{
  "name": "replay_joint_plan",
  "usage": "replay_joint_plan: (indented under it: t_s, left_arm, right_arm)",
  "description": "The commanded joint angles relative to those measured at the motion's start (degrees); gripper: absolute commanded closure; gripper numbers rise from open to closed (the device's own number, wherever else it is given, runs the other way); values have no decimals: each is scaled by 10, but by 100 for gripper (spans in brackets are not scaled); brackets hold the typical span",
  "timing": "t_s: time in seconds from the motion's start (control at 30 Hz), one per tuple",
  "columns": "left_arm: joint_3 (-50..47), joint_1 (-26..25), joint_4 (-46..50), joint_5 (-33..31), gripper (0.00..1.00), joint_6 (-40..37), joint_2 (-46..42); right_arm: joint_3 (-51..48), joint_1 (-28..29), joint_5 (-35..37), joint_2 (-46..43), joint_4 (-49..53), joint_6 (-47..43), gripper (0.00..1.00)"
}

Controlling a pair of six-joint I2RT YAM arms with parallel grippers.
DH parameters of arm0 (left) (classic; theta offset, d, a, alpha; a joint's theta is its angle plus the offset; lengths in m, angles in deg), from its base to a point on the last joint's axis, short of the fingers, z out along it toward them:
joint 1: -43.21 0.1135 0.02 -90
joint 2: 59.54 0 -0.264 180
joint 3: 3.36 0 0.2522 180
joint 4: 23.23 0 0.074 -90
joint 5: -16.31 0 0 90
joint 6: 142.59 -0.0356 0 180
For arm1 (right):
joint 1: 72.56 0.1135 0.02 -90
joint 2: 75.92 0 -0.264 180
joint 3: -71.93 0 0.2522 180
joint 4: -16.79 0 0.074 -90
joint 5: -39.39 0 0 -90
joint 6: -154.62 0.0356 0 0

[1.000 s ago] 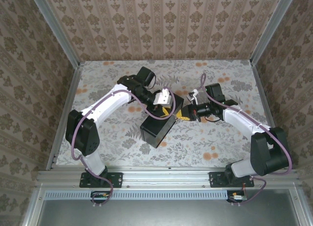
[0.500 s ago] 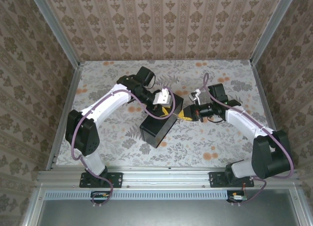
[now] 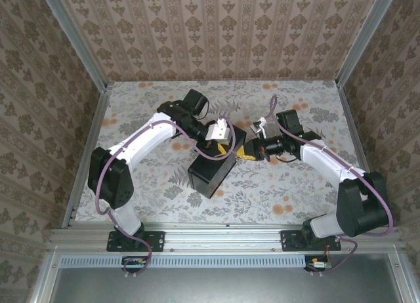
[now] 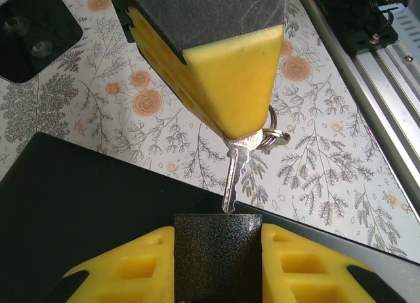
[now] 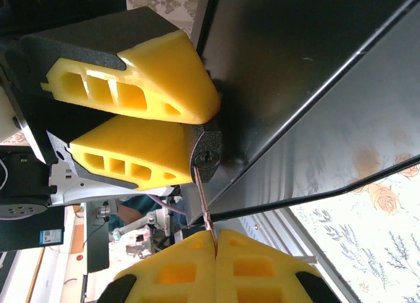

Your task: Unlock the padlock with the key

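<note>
Misalignment threatens: right pincer clenches the key, its tip at the padlock grasped by left pincer; angled pushing could jam or bend it.

This looks like a robot test cell in a lab, dressed as a home: wallpaper panels stand between aluminium posts, the worktop has a floral cover (orange flowers, grey leaves), and the left arm and right arm are bolted to a metal rail.
</note>
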Motion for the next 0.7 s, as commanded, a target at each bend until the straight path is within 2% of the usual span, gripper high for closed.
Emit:
replay_joint_plan:
  t_s: [0.0, 0.67]
  left_arm:
    - [-1, -1, 5, 11, 89, 2, -23]
    - [0, -6, 6, 9, 89, 1, -24]
  right_arm:
    - [6, 2, -10, 3, 1, 0, 100]
    - [5, 0, -10, 7, -35, 20, 100]
